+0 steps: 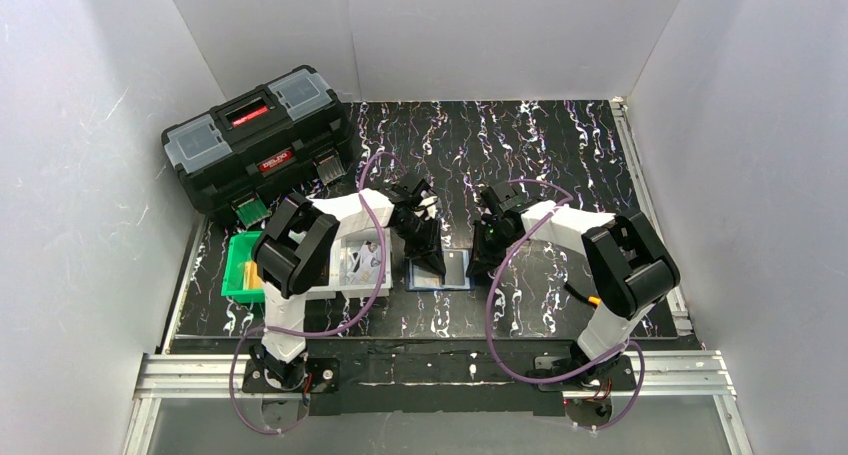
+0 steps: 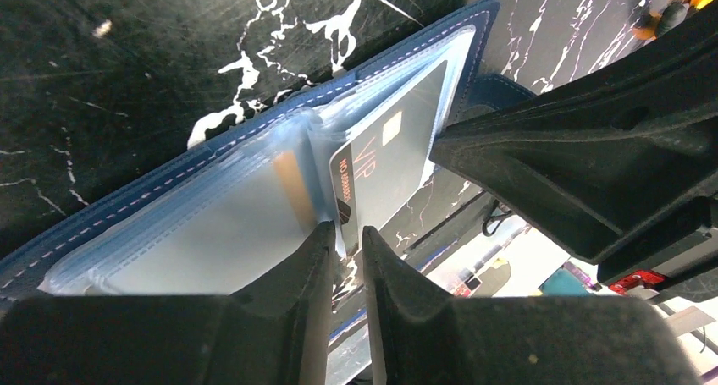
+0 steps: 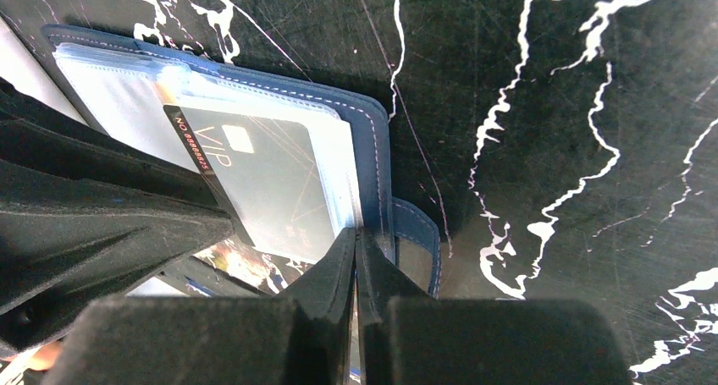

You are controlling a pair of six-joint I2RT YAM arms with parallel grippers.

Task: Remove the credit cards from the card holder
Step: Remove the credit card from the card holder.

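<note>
Two claws work on the card holder (image 3: 372, 131), which lies spread open near the middle of the near edge of the counter (image 3: 550, 63), its clear pockets facing up. The right gripper (image 3: 356, 237) has its fingers pressed together on the holder's outer navy edge, on the side toward the counter's right edge, pinning it. The left gripper (image 2: 349, 233) is closed to a narrow slit on the near corner of a dark card (image 3: 262, 182) marked VIP. That card sits in the pocket on the right gripper's side, with its long edge near the holder's fold. A tan card (image 2: 290, 186) shows only as a sliver in the neighbouring pocket, toward the counter's left edge.

The step in hand looks like drawing the dark card out of its pocket. To do it well, the pull should run flat along the pocket's plane and toward its open mouth. A twist would likely wedge the card's corner in the soft plastic. The right claw should keep its bite on the cover alone. If it also traps the pocket film over the card, the card would likely drag the whole holder along. A slow, steady draw lets any slip at that small corner grip show early.
</note>
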